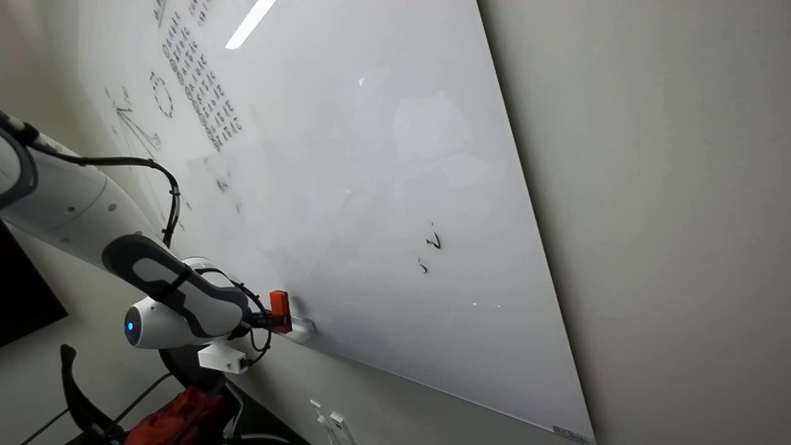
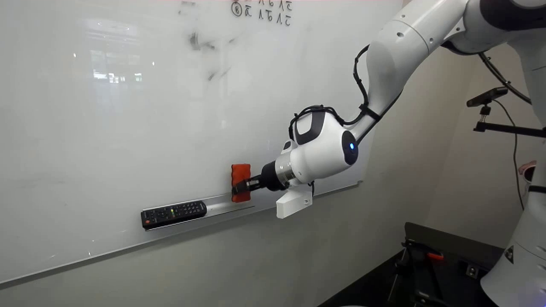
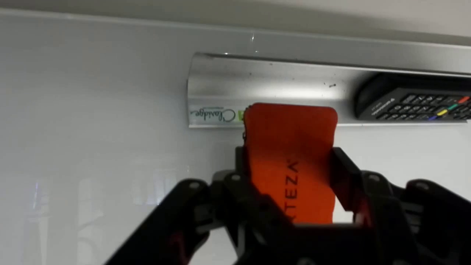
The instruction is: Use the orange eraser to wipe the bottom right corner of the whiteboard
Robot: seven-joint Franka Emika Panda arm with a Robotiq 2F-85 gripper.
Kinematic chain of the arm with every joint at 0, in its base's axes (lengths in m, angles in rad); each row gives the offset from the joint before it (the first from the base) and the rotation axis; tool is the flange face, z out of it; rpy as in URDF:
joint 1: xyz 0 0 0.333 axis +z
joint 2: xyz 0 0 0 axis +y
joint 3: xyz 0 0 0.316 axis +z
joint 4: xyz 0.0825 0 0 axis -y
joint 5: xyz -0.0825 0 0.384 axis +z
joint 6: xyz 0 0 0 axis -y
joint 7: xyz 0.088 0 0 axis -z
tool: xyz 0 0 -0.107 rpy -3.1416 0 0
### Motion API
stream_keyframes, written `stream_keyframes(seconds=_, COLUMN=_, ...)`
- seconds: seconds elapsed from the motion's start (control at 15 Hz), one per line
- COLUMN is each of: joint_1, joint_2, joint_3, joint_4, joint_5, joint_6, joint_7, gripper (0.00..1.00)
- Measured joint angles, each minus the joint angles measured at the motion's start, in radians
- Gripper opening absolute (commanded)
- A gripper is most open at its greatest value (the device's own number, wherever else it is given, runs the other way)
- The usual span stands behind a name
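1. Wrist view says I've got it: my black two-fingered gripper (image 3: 289, 165) is clamped across the sides of the orange-red rectangular eraser (image 3: 290, 129), lettered face towards me, so the wiping side should face the board.
2. Its 12 o'clock end overlaps the silver metal tray (image 3: 265, 82) from here. Can't tell if they touch, so I'd clear that before going sideways.
3. Black plastic remote (image 3: 415, 97) sits at 2 o'clock; I'd steer away.
4. From the eraser in an exterior view, the small black scribble (image 1: 434, 241) on the big glossy whiteboard (image 1: 401, 340) is at 2 o'clock, the bottom right corner (image 1: 571, 414) at 4.
5. I'd land flat, press lightly, overlap strokes; tilted, it'd probably twist.
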Motion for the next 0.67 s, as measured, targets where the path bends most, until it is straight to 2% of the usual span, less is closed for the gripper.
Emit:
stream_keyframes(seconds=0.27, joint_1=0.0, joint_2=0.068, joint_3=-0.009, joint_4=0.039, joint_5=0.0, joint_6=0.0, joint_7=-0.001, gripper=0.3)
stream_keyframes(seconds=0.67, joint_1=0.005, joint_2=0.081, joint_3=-0.01, joint_4=0.074, joint_5=0.008, joint_6=0.0, joint_7=-0.009, gripper=0.3)
